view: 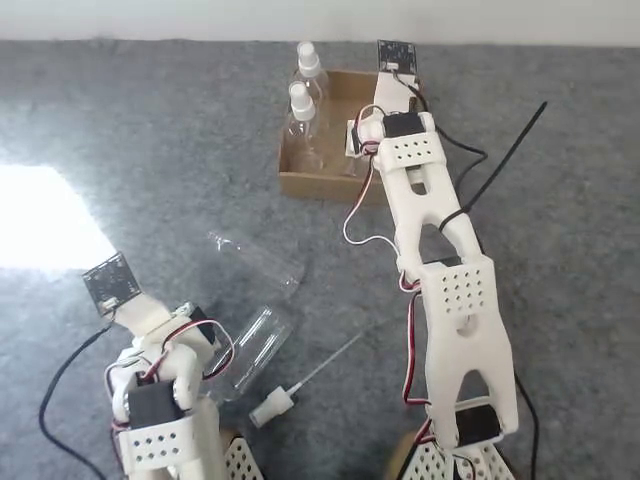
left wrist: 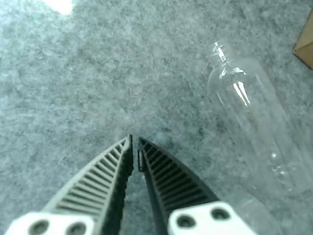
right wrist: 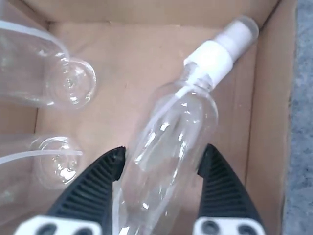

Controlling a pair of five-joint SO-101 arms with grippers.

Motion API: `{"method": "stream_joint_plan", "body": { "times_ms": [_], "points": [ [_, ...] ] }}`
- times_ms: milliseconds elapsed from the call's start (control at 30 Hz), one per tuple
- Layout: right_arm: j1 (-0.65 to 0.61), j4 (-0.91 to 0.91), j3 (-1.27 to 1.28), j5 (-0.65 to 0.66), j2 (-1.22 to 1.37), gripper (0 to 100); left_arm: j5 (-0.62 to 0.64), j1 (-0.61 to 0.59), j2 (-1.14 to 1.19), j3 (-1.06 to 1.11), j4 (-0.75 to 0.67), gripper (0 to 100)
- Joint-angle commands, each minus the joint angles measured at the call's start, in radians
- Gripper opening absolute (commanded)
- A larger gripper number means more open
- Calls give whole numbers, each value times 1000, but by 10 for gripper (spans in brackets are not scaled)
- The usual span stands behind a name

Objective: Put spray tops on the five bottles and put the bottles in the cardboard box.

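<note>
- Closest to my lens are the black ribbed fingers [right wrist: 95, 188] of the right gripper [right wrist: 164, 149]. They sit one on each side of a capped bottle [right wrist: 181, 117] and look pressed against it, so I read them as clamped on it.
- That bottle is inside the cardboard box [right wrist: 274, 73], tilted, with its cap toward a box corner.
- Two more capped bottles [view: 310, 65] [view: 300, 110] stand in the box, on the side away from the held one.
- My main worry is the release. If I let go while the bottle leans, I judge it could fall sideways into the standing pair and tip them.
- Pulling the gripper out carelessly could also catch the box wall and drag the light box across the tabletop [view: 150, 120].
- Outside the box, toward the arm bases, one uncapped bottle [view: 258, 262] lies on its side and another [view: 255, 345] lies farther out.
- A loose spray top [view: 272, 407] lies farther from the box again. Its thin tube could snag, and the smooth round bottles may roll or slip when pinched.
- The right arm is stretched out long from its base, with its wrist over the box and its gripper down inside.
- The left arm is folded back well away from the box. The left gripper [left wrist: 135, 142] is low over the tabletop, with its fingers [left wrist: 102, 186] together and holding nothing.
</note>
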Motion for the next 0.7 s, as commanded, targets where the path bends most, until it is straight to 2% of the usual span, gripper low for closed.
{"method": "stream_joint_plan", "body": {
  "times_ms": [0, 667],
  "points": [
    [21, 53, -95, 23, -4, 76, 12, -2, -9, -10, 6, 12],
    [16, 285, -414, 23, 7, 75, 12, -2, -9, -10, 6, 12]
  ]
}}
